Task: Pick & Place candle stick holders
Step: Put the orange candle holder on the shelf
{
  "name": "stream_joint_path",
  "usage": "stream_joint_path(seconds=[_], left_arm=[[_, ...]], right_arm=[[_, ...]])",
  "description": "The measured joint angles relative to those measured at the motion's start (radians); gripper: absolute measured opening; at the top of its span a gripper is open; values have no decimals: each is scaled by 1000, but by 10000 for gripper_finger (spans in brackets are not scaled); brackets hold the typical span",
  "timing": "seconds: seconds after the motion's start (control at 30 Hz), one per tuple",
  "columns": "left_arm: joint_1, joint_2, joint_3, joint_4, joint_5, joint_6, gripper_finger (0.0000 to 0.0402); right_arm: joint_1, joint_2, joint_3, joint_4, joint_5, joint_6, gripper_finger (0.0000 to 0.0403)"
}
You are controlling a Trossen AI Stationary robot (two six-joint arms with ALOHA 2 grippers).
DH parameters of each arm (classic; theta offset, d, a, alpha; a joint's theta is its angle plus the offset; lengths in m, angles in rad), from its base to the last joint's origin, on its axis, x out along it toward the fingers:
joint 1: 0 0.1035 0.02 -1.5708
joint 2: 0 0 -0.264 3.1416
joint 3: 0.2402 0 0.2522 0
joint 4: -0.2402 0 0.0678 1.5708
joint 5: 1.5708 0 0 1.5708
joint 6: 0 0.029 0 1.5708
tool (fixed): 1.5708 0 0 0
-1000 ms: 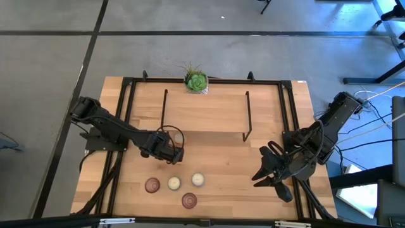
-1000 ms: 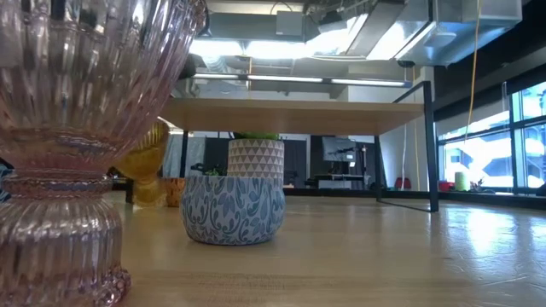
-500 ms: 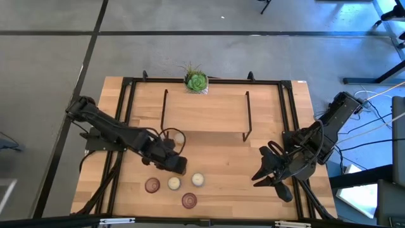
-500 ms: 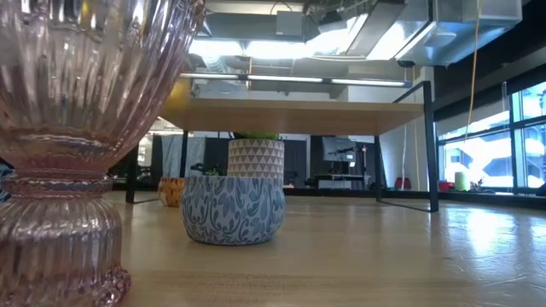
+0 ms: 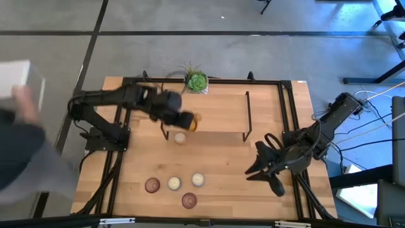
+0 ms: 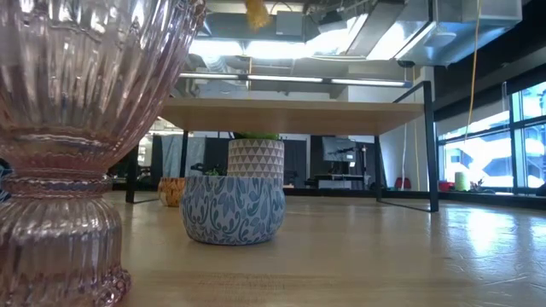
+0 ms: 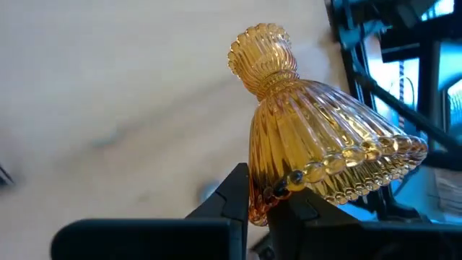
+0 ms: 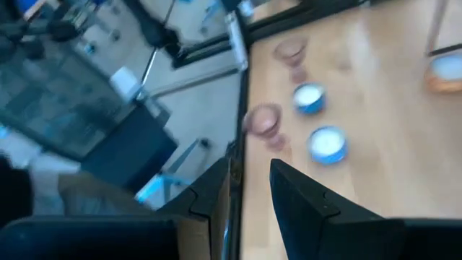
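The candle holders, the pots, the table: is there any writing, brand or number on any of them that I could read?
None can be read.
The amber candle holder in the left gripper is plain ribbed glass.
The blue-patterned tin and the triangle-patterned pot carry only patterns, no letters.

No legible text, label, brand, number or sign on anything in view
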Motion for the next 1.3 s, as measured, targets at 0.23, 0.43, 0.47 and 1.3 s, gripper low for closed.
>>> stream_joint_path(seconds=[0.23,0.43,0.47,1.3], left_arm=[[250,58,5,-43,212,284,22],[376,201,11,-97,438,531,21],[387,230,25,-129,475,575,22],[418,526,528,-403,382,983,21]], right_arm=[[-96,0,0,-21,108,-7,105],[-263,0,0,-134,89,1,105],[-295,1,8,-170,79,1,105],[-593,292,438,-567,82,-150,105]])
